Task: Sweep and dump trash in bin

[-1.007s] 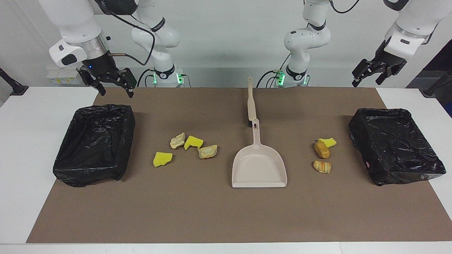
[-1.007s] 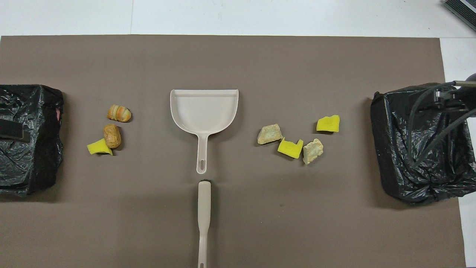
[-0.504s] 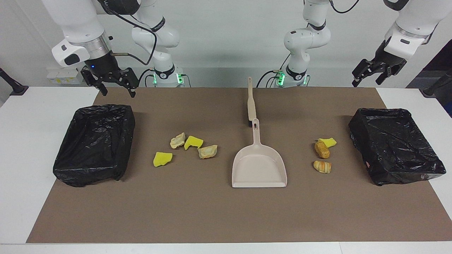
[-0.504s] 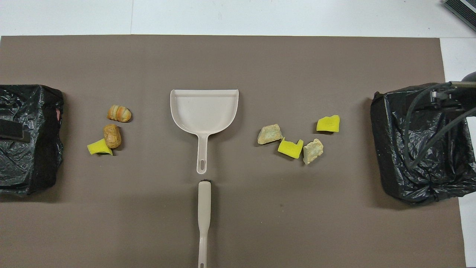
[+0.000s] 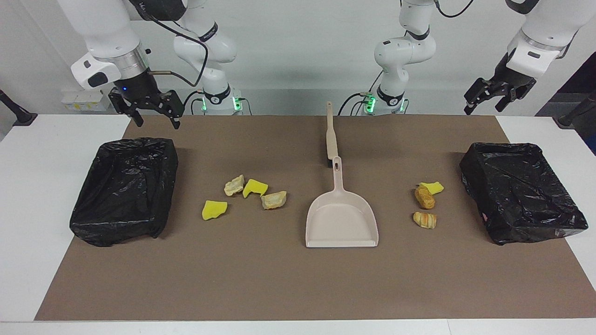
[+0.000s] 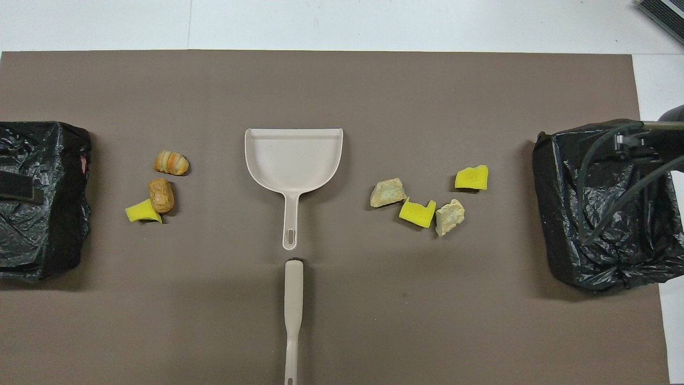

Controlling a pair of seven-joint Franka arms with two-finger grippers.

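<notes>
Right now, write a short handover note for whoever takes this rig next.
Right gripper: open, empty, up over the mat's edge by its bin.
Left gripper: open, empty, raised near its bin.
Dustpan and brush lie untouched mid-table.
Trash: four scraps toward the right arm's end, three toward the left arm's.
Done: nothing. Left: sweep, dump.

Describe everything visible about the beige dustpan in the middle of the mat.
The dustpan is pale beige, smooth plastic by its look, with a shallow flat scoop, low raised walls and a slim handle ending in a hanging slot. It lies flat on the brown mat, empty, its open mouth pointing away from the robots and its handle toward them. The handle's end sits close to the head of the brush, which lies in line with it. No trash touches it, and neither tool is near it.
</notes>
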